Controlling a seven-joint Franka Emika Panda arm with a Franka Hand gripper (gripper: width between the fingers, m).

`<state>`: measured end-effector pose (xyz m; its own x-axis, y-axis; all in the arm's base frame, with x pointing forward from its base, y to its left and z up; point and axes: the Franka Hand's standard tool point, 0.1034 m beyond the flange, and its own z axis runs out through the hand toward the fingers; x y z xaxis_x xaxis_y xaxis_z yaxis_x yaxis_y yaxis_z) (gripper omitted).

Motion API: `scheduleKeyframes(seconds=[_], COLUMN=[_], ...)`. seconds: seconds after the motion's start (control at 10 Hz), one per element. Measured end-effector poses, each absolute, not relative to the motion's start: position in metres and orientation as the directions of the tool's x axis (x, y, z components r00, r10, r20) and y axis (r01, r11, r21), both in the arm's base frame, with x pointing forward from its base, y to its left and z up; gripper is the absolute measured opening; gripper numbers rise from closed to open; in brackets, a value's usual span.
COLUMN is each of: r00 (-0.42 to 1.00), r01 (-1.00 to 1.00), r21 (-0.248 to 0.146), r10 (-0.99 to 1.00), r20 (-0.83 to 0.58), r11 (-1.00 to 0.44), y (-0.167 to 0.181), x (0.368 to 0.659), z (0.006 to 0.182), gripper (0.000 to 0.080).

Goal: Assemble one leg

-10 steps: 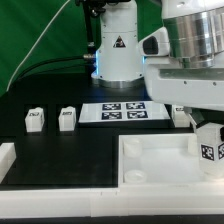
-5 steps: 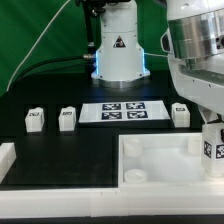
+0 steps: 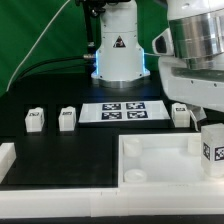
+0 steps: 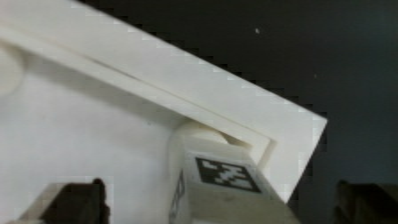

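Black worktop (image 3: 60, 150) — the leg (image 3: 211, 152) stands in a corner of the tray (image 3: 150, 162); the end effector (image 4: 222, 205), spread wide, should close squarely — keeping it upright.

1. Leg (image 4: 222, 178), tag face visible, sits at the inner corner of the white tray (image 4: 107, 130).
2. Tool (image 4: 219, 205) fingers (image 4: 75, 203) are spread wide, one on each side of the leg, no contact.
3. Black bench (image 4: 267, 40) lies beyond the tray rim.
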<state>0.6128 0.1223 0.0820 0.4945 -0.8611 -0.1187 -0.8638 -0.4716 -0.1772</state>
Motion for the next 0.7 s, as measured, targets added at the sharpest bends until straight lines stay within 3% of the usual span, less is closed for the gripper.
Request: scheduleKeyframes(seconds=[0.4,0.7], r00=[0.888,0.994], r01=[-0.456,-0.092], r21=[-0.165,-0.125], r10=[-0.46,-0.098], r20=[-0.016,0.043], r11=[-0.874,-0.988], y=[0.1235,0.1222], x=[0.6099,0.6107], z=[0.0824,0.0835], gripper=[0.0649,0.0649])
